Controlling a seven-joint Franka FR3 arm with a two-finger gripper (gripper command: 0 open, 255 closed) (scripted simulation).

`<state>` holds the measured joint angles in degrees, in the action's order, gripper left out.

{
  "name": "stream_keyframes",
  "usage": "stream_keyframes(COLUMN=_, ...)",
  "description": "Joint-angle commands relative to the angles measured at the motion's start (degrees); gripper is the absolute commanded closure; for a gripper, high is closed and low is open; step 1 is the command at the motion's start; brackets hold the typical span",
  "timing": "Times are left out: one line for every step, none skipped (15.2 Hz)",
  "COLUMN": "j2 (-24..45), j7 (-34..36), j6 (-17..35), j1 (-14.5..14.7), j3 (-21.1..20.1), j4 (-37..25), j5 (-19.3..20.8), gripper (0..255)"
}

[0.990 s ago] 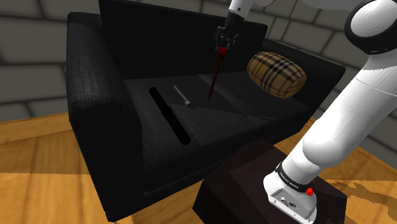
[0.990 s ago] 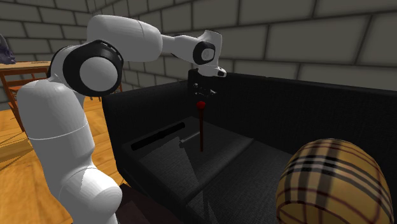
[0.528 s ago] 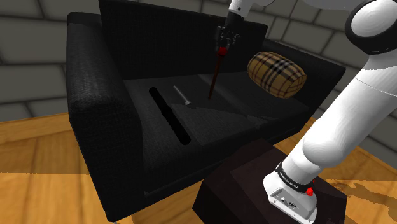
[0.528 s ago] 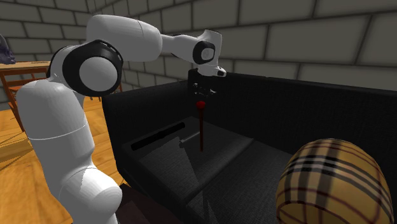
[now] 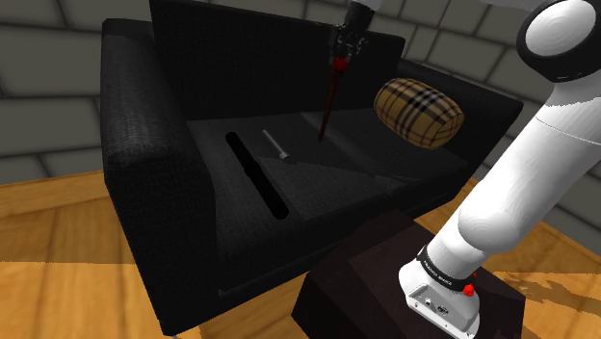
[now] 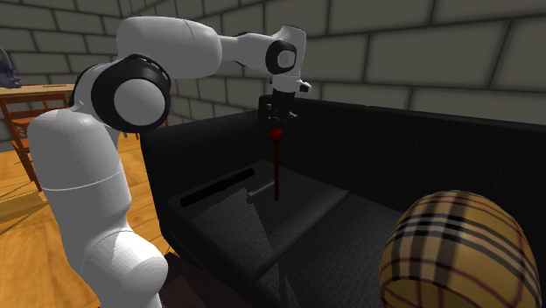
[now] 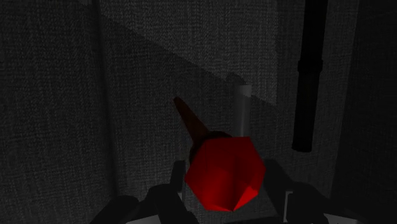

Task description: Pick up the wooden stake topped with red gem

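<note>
Black sofa (image 5: 144,116) takes up most of the shoulder view. The white arm (image 5: 525,183) rises from the stand (image 5: 356,279) at lower right and reaches to upper centre, in front of the sofa back. Plaid cushion (image 5: 419,112) sits at the seat's right end, well apart from the work. A long black rod (image 5: 257,174) lies on the left seat, with a small grey tool (image 5: 274,143) just beside it. Both are loose and neither is the target.

The stake (image 5: 328,101) is at upper centre, hanging under the gripper (image 5: 342,60). The fingers are clamped on its top end: in the wrist view the red gem (image 7: 224,170) is pinched between them, and the brown shaft runs away toward the seat fabric.

Key relation: the stake's long axis is near vertical, roughly in line with the gripper's own axis, gem up and point down. The second exterior view agrees, with the stake (image 6: 276,171) straight below the hand. The tip is low over the seat near the grey tool. Contact with the fabric can't be judged.

Judgement: the grasp is made. The remaining move is a straight pull up along the shaft axis. The hold is on the faceted gem, so a swing or slip is the risk.
</note>
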<state>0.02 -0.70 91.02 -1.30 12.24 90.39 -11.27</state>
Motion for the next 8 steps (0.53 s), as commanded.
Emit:
stream_keyframes(j2=0.44, j7=0.25, j6=-1.65, j1=-0.04, j3=0.04, j4=-2.09, j5=-0.09, gripper=255)
stream_keyframes(j2=0.70, j7=0.35, j6=-2.49, j1=-0.08, j3=0.07, j4=-3.18, j5=-0.15, gripper=255)
stream_keyframes(j2=0.98, j7=0.46, j6=-3.34, j1=-0.11, j3=0.11, j4=-4.31, j5=-0.21, gripper=255)
stream_keyframes(j2=1.27, j7=0.55, j6=-4.20, j1=-0.16, j3=0.15, j4=-5.46, j5=-0.29, gripper=255)
stream_keyframes(j2=1.59, j7=0.65, j6=-5.07, j1=-0.21, j3=0.18, j4=-6.64, j5=-0.37, gripper=255)
stream_keyframes(j2=1.92, j7=0.75, j6=-5.95, j1=-0.26, j3=0.23, j4=-7.85, j5=-0.46, gripper=255)
stream_keyframes(j2=1.96, j7=0.77, j6=-6.08, j1=-0.26, j3=0.23, j4=-8.01, j5=-0.46, gripper=255)
stream_keyframes(j2=1.97, j7=0.77, j6=-6.08, j1=-0.26, j3=0.23, j4=-8.03, j5=-0.47, gripper=255)
